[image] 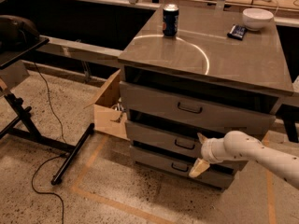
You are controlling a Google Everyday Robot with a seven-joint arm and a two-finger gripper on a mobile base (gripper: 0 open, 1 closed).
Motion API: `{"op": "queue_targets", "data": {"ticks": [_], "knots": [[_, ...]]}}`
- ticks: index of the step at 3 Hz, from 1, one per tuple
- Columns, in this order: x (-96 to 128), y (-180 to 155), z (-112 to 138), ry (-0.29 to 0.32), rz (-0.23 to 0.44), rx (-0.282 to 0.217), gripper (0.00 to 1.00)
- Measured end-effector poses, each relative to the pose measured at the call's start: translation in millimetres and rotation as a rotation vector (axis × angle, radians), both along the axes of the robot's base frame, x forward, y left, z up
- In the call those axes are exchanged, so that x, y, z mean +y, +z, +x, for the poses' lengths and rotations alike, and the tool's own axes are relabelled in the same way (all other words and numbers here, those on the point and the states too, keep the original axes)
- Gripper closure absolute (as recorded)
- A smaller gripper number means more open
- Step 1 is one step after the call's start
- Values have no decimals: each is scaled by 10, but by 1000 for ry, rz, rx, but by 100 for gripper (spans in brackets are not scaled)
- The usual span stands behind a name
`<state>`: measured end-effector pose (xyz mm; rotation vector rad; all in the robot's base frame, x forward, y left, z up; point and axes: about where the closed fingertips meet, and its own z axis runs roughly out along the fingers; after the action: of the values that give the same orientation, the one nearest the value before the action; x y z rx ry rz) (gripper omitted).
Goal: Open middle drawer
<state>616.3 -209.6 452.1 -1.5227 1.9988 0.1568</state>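
The middle drawer point(159, 136) is the wide, shallow grey front, second of three in the grey metal cabinet point(210, 55). Its small dark loop handle point(184, 144) sits at the centre of the front. My gripper point(200, 153) is just right of that handle, close in front of the drawer face. Its two cream fingers are spread apart, one up by the middle drawer's upper edge and one down over the bottom drawer point(159, 158). It holds nothing. The white arm point(257, 150) comes in from the right. The taller top drawer point(187, 106) is above.
A cola can point(170, 19), a white bowl point(257, 17) and a small dark object point(237, 31) stand on the cabinet top. An open cardboard box point(108, 110) sits left of the cabinet. A black stand point(32, 129) and cable point(44, 190) lie on the floor at left.
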Motion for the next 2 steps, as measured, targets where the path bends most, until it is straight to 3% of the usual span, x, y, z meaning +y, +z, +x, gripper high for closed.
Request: {"op": "queue_targets", "data": {"ticks": [1, 2], "knots": [[53, -56, 30, 7, -3, 2, 0], [73, -100, 72, 8, -3, 1, 16]]}}
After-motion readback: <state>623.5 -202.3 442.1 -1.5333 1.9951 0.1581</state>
